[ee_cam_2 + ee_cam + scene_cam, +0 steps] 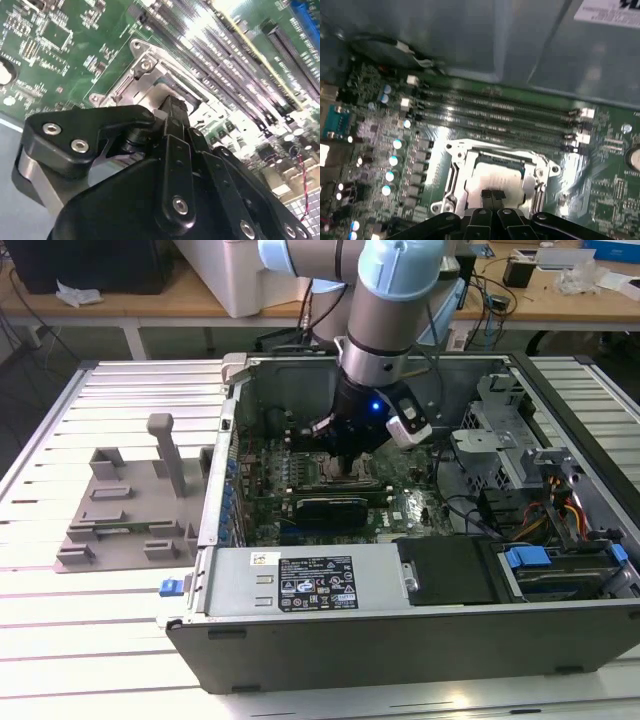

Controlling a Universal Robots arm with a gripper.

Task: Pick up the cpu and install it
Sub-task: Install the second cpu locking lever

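— Slatted aluminium desk (110, 640) carries an open computer case (420, 635) lying on its side, with a grey plastic tray (125, 520) beside it toward the exterior view's left. Workbenches with cables and boxes run along the back. Confirm the arm's position?

— From my station I see the arm (385, 315) reaching down into the case, its gripper (345, 462) low over the green motherboard (410, 505), directly above the processor socket.

— Location of the cpu?

— In the first wrist view the cpu (492, 175) lies flat within the metal socket frame (451, 172), its pale silvery top facing up. The frame sits just beside four parallel memory slots (495, 112). In the second wrist view the same socket frame (135, 67) appears just past the black finger linkages.

— State of the fingers?

— The fingers (492, 196) stand drawn together, their dark tips side by side with a thin seam between them, over the near edge of the chip. I cannot tell whether the tips touch the chip's surface or hover just clear of it. Nothing is visibly clamped between them.

— Other items inside the case?

— A black expansion card (333, 508) sits just beside the socket, and a drive bay with blue tabs (528, 560) lies toward the exterior view's right.
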